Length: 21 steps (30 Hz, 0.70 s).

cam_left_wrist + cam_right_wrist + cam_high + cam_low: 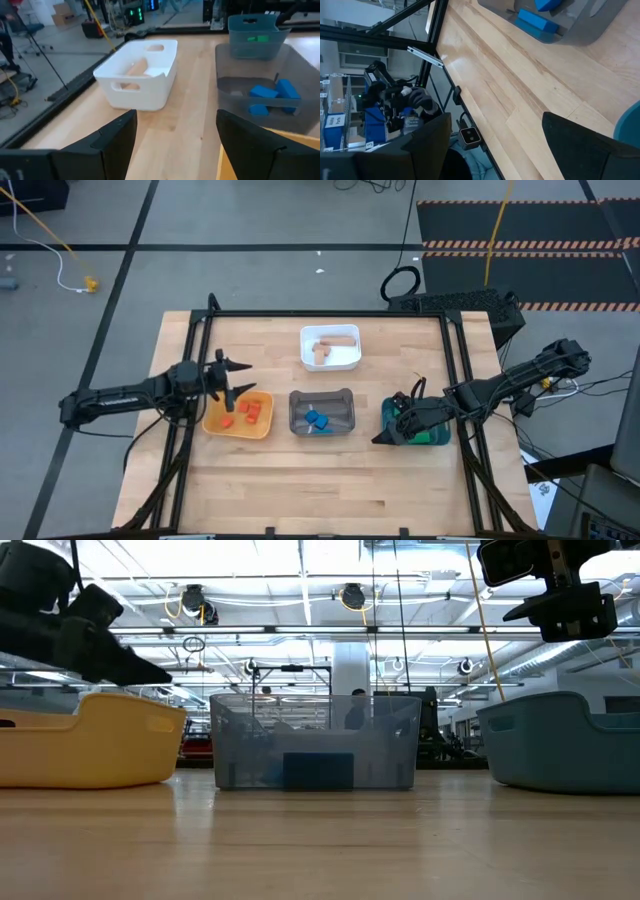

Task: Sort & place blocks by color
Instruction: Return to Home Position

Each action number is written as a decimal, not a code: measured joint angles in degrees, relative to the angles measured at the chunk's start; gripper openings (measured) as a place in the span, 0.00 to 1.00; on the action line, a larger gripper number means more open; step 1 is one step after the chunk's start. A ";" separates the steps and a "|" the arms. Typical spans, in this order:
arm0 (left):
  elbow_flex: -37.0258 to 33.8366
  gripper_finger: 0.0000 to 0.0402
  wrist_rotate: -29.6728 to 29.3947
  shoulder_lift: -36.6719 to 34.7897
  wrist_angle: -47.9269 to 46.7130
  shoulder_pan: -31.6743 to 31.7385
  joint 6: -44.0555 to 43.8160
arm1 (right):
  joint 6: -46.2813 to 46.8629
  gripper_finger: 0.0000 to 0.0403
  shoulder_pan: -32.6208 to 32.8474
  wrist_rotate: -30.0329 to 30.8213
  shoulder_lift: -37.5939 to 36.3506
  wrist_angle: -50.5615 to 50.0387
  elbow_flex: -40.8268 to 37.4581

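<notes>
1. In the yellow tray [215, 423]: a few small red-orange blocks [247, 412], cuboid.
2. In the grey tray [295, 412]: blue blocks [317, 420], piled together.
3. In the white tray [308, 360]: tan wooden blocks [328, 348].
4. In the teal tray [245, 46]: green blocks [258, 38].
5. Over the yellow tray's rim: left gripper [176, 116], fingers spread, empty.
6. Above the teal tray: right gripper [492, 125], fingers apart, empty.

Blocks [318, 420] inside trays [330, 330] on table [320, 490]

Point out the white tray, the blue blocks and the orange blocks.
white tray [150, 97], left wrist view, on its outer side wall.
blue blocks [316, 419], high view, on the cluster inside the grey tray.
orange blocks [250, 413], high view, on one block in the yellow tray.
</notes>
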 joint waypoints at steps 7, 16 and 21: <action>-0.61 0.68 0.16 0.83 1.58 -0.27 0.33 | 0.00 0.75 0.00 0.00 0.00 -0.02 0.00; -0.72 0.68 -4.48 0.80 4.34 -0.28 -10.58 | 0.00 0.75 0.01 0.00 0.00 -0.02 0.00; -0.72 0.68 -4.53 0.83 4.30 -0.28 -9.01 | 0.00 0.75 0.02 0.00 0.00 -0.02 0.00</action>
